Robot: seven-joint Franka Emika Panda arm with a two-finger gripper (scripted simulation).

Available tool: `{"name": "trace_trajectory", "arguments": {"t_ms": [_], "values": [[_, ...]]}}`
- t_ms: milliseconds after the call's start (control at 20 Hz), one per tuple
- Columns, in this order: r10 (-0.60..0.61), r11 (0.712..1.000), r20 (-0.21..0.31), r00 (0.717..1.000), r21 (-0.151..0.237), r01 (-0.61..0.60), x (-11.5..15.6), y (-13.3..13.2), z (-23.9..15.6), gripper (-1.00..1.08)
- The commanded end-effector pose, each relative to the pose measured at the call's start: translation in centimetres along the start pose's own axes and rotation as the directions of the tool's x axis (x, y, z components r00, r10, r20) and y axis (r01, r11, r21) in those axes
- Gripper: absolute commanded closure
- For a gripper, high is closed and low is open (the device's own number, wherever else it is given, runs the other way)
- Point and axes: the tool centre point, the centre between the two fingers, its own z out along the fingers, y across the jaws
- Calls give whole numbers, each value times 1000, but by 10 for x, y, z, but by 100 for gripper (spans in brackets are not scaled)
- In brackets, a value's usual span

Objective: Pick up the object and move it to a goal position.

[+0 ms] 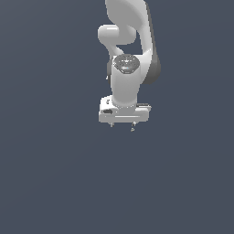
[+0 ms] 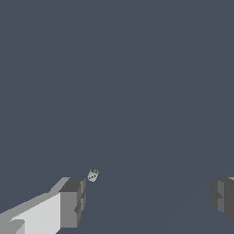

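Note:
The object [image 2: 93, 175] is a tiny pale speck with dark dots, resting on the dark grey floor in the wrist view. It sits close to one finger [image 2: 72, 202] of my gripper [image 2: 148, 201], just inside the gap as seen in this view, but far below. The gripper's jaws stand wide apart, with nothing between them. In the exterior view the gripper [image 1: 122, 126] points down from the white arm [image 1: 125, 77], and I cannot make out the object there. No goal marker shows in either view.
A plain dark grey floor [image 1: 55, 183] fills both views. Nothing else shows around the arm.

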Motion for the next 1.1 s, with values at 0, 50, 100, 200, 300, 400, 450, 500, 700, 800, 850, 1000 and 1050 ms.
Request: {"name": "trace_trajectory", "arguments": {"t_ms": [0, 50, 100, 200, 300, 400, 450, 500, 700, 800, 850, 1000, 1050], "values": [[0, 1000, 0, 1000, 0, 0, 0, 0, 0, -92], [1, 1000, 0, 1000, 1, -1, 0, 0, 0, -92], [3, 1000, 1, 1000, 2, -3, 0, 0, 1, -92], [13, 1000, 5, 1000, 9, -13, -1, 1, 2, -92], [28, 999, 12, 1000, 19, -28, -1, 3, 5, -92], [41, 999, 17, 999, 28, -41, -2, 4, 7, -92], [45, 999, 19, 999, 30, -45, -2, 5, 8, -92], [47, 998, 20, 999, 31, -48, -2, 5, 8, -92], [40, 999, 19, 999, 29, -41, -2, 4, 8, -92], [29, 999, 18, 999, 29, -29, -2, 4, 10, -92], [20, 999, 18, 1000, 28, -21, -3, 4, 10, -92], [-15, 1000, 17, 1000, 25, 14, -4, 2, 14, -92], [-29, 999, 17, 999, 24, 29, -5, 1, 15, -92]]}}
